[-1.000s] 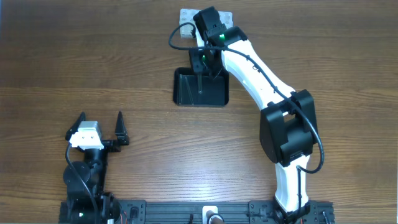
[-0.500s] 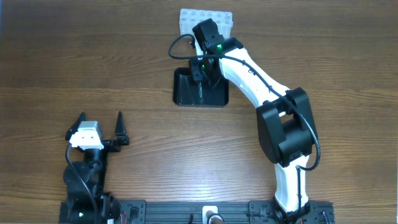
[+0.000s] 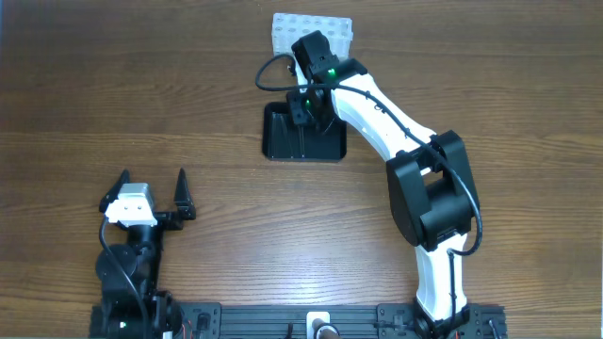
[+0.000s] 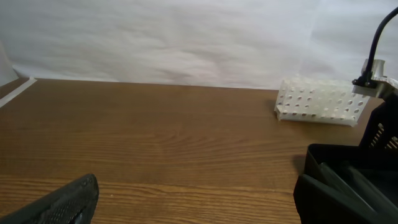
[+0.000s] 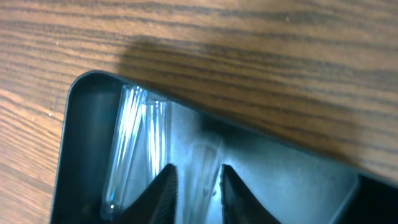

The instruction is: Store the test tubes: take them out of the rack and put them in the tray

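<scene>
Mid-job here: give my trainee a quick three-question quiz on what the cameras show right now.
1. True or false: the left gripper rests with jaws open, far from the black tray.
2. How many test tubes lie loose in the tray beside the right gripper? A one, B two, C four.
3. Fill in: the right gripper's jaws are letting go of a ___.
Key: 1 true; 2 B; 3 test tube.
</scene>
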